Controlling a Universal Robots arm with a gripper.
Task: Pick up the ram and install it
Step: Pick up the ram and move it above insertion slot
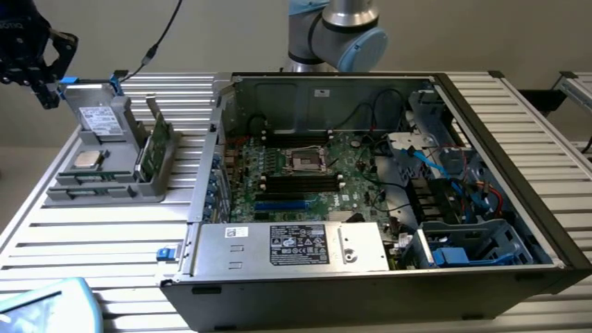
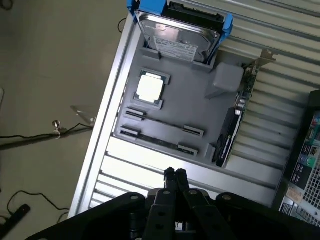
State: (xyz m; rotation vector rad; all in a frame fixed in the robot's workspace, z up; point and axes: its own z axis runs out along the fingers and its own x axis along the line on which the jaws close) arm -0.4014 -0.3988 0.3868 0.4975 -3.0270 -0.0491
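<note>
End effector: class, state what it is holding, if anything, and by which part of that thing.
Nothing is held: the end effector is shut with no object in it, near the grey tray.

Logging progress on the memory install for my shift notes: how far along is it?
Done: nothing clearly; whether a stick already sits in the motherboard's memory slots cannot be told. In hand: nothing. The pincer is shut and empty, hovering beside the gray parts tray. Left: where the ram is cannot be told, so pickup and seating are unconfirmed.
</note>
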